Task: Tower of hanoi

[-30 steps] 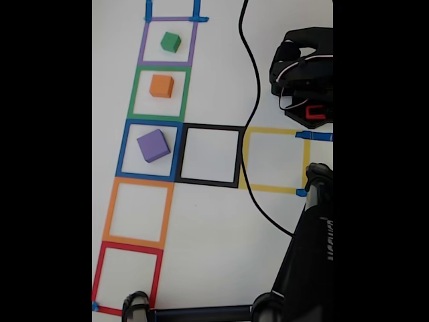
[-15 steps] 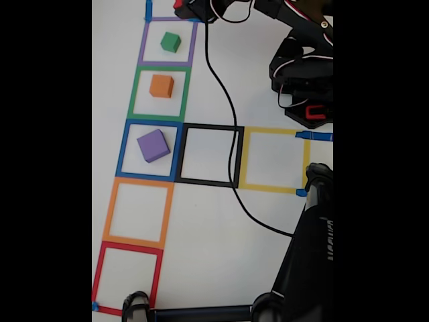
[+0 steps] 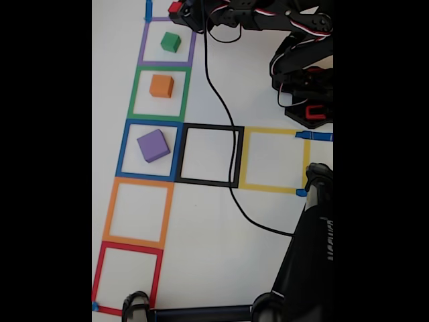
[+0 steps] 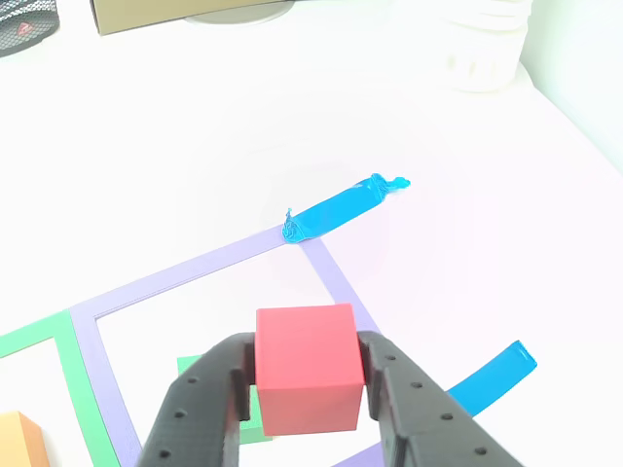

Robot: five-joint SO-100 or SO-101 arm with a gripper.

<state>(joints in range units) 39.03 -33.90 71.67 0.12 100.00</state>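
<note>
While the red cube is pinched squarely between both jaws of the gripper, it is held clear of the table, above the purple tape square. The green cube is seen just below and behind the held cube, partly hidden by it; the orange cube and purple cube sit further off, each in its own square. For a sound placement, the red cube is best centred over the green one, lowered level until contact is judged made, and only then released.
</note>
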